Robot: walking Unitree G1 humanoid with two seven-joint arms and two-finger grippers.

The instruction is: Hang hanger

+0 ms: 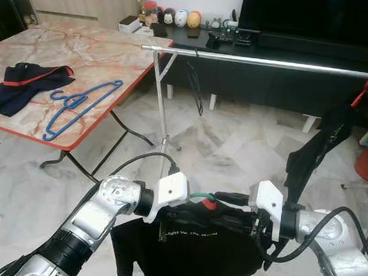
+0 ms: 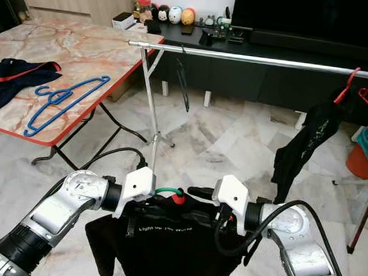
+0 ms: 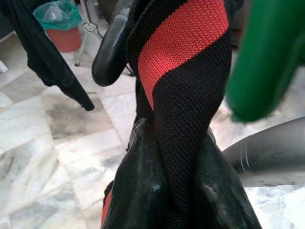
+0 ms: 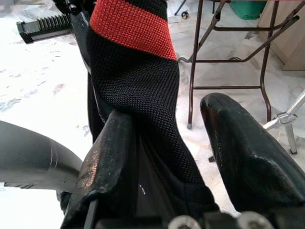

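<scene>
Black shirt [image 2: 176,251] – red-trimmed collar, white lettering – drapes a green hanger [image 2: 167,191].

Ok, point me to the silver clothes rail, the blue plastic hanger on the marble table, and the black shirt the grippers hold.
Silver clothes rail [image 1: 265,61], left eye view, middle of the horizontal bar.
Blue plastic hanger [image 1: 79,105], left eye view, its long arm.
Black shirt [image 2: 164,247], right eye view, front cloth under the white lettering.

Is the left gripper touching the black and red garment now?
Touching. In the left wrist view, the black and red garment runs between the left gripper's black fingers, with the fabric pressed against them and no gap.
</scene>
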